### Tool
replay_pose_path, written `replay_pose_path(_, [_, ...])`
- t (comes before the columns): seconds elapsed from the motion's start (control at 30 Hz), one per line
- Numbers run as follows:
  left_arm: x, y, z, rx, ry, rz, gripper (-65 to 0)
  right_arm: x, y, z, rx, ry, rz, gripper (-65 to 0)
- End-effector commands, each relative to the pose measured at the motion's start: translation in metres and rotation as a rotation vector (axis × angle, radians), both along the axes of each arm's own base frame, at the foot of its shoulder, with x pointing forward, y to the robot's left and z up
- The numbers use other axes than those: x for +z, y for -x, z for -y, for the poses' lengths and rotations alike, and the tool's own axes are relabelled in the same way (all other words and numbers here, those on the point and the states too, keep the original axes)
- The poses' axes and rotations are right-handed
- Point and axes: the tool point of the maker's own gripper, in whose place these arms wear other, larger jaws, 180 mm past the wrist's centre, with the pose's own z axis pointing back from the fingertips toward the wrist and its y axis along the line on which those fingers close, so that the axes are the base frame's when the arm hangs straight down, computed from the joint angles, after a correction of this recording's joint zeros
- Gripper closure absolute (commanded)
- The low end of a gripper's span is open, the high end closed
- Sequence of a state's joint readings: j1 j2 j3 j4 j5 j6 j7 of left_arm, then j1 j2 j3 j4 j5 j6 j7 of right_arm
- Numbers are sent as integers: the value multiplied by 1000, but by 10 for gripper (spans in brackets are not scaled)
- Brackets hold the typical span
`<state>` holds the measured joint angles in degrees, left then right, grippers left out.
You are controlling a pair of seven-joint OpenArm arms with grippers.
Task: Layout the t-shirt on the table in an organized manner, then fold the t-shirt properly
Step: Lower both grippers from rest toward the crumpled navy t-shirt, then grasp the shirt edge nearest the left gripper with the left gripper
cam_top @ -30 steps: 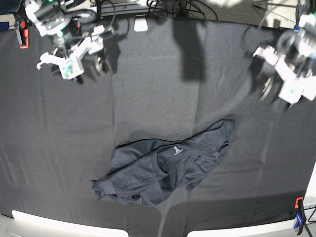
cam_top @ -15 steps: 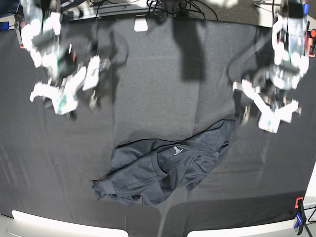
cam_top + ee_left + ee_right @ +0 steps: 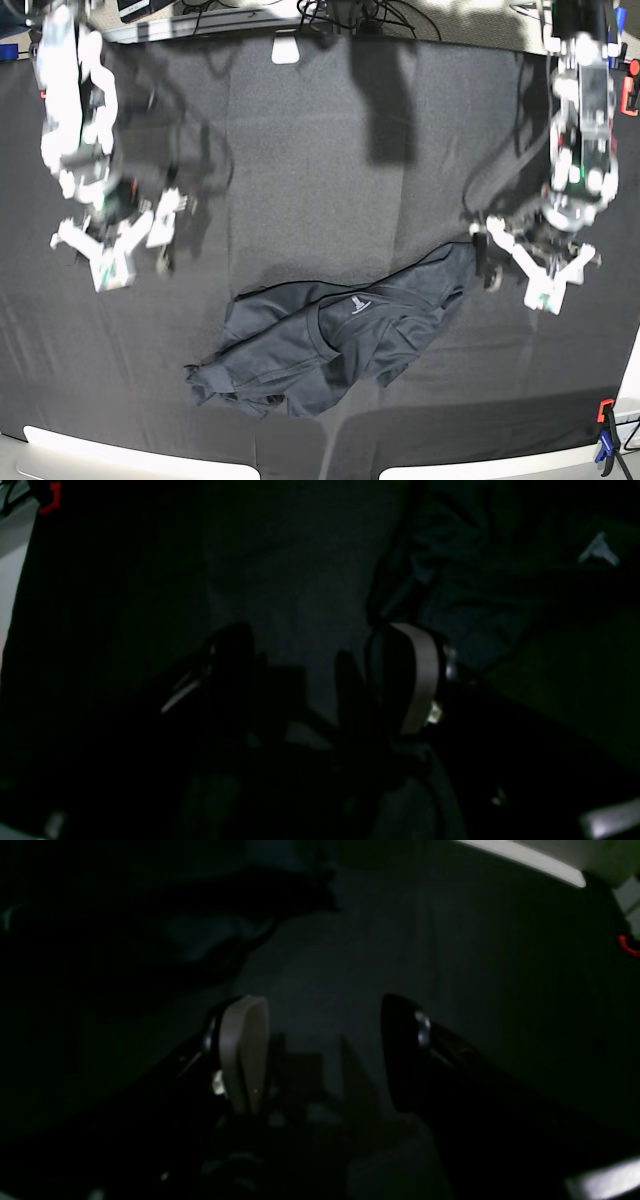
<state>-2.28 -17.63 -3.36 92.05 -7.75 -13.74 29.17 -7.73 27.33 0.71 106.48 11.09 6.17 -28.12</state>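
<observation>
The dark grey t-shirt (image 3: pixel 330 340) lies crumpled on the black table (image 3: pixel 330 150), its pale neck label (image 3: pixel 356 303) facing up. My left gripper (image 3: pixel 518 280) hangs open just right of the shirt's upper right tip. In the left wrist view this gripper (image 3: pixel 320 655) has bare cloth between its fingers, and the t-shirt (image 3: pixel 475 580) lies just beyond its pale finger (image 3: pixel 420 670). My right gripper (image 3: pixel 135 262) is open over bare table, well left of the shirt. In the right wrist view it (image 3: pixel 325 1040) holds nothing, and the t-shirt (image 3: pixel 200 925) is ahead at the upper left.
An orange-and-blue clamp (image 3: pixel 605 425) grips the table's near right edge, and a red one (image 3: pixel 628 95) sits at the far right. A white tag (image 3: pixel 285 50) and cables (image 3: pixel 350 15) lie along the far edge. White corners (image 3: pixel 100 462) mark the near edge.
Both arms have come down from the far edge toward the shirt. The left gripper now hangs beside the shirt's right tip. Both stay open and the shirt has not moved.
</observation>
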Motion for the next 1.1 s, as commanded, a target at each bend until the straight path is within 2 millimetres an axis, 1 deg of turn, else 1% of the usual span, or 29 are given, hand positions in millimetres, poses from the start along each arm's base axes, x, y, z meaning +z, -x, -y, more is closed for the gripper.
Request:
replay_pose_path(0.0, [18,-10,-2,-2,4,59,-380,20,-11,2,5,7,69,-349])
replay_pose_path(0.17, [18,-12,5,-8,90,75,-380,39,-26,1,4,-16,132,-349])
replay_pose_path(0.23, [16,-11,15,-45,106,70,-380,41,-31,-3,2,-45,145,-349])
replay_pose_path(0.33, [12,-7,33,-109,121,57,-380,35,-36,-5,-14,-74,136,-349])
replay_pose_path(0.43, [2,-7,42,-101,122,16,-380,25,-39,-3,-32,-90,111,-349])
replay_pose_path(0.5, [-9,-8,44,-94,133,-30,-380,20,-39,-2,-35,-91,96,-349])
replay_pose_path(0.6, [-25,-11,45,-84,141,-91,-380,19,-39,-2,-37,-89,90,-349])
replay_pose_path(0.7, [-33,-13,49,-104,148,-119,-380,19,-39,-2,-36,-89,91,-349])
replay_pose_path(0.77, [-34,-12,55,-128,155,-124,-380,19,-39,-2,-34,-89,91,-349])
replay_pose_path(0.8, [-35,-12,58,-135,157,-125,-376,19,-39,-3,-31,-89,91,-349])
replay_pose_path(0.93, [-42,-9,73,-175,154,-151,-297,19,-39,-6,-10,-86,89,-349])
replay_pose_path(1.0, [-46,-8,80,-194,151,-164,-291,19,-39,-6,-8,-85,87,-349])
replay_pose_path(1.07, [-46,-8,82,-198,150,-164,-288,18,-39,-6,-9,-85,85,-349])
